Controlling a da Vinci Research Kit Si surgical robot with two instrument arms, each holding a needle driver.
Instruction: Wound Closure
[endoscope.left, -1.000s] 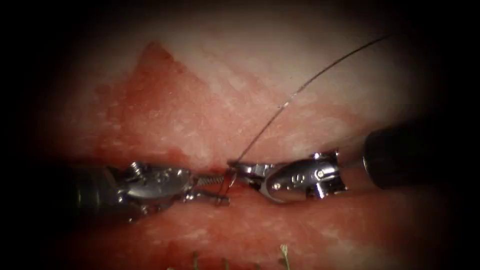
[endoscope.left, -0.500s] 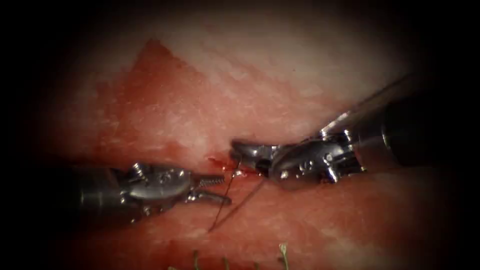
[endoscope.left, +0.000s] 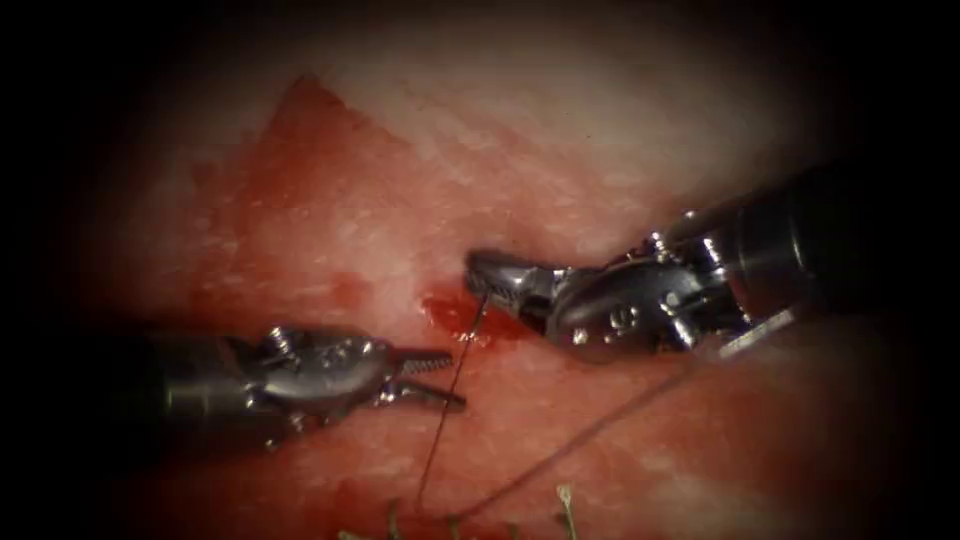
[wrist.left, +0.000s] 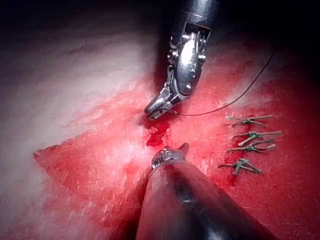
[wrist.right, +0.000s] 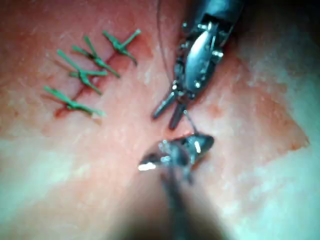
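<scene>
Right pincer (endoscope.left: 487, 278) grips thread (endoscope.left: 448, 410) (running near-vertical).

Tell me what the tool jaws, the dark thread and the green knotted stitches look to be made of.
The right tool's silver jaws, shut on the thin dark thread, look like polished metal: bright glints, and ridged teeth on the left tool's open, empty jaws. The thread seems a smooth single strand, possibly synthetic; I can't be sure. The green knotted stitches look like stiffer, matte suture with cut ends standing up from the wet red tissue.
</scene>
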